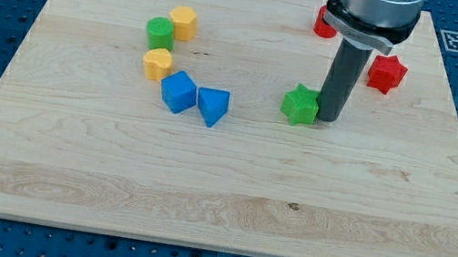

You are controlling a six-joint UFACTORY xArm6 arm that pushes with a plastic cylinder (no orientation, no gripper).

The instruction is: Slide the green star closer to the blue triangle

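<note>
The green star (300, 105) lies right of the board's middle. My tip (327, 118) rests on the board right against the star's right side. The blue triangle (212, 106) lies to the star's left, about a hand's width away, with bare wood between them. A blue cube (178, 92) sits touching or nearly touching the triangle's left side.
A green round block (160, 33) and two yellow blocks (183, 22) (157, 64) sit at the upper left. A red star (386, 73) lies right of the rod. A red block (325, 22) is partly hidden behind the arm. The wooden board (213, 228) sits on a blue perforated table.
</note>
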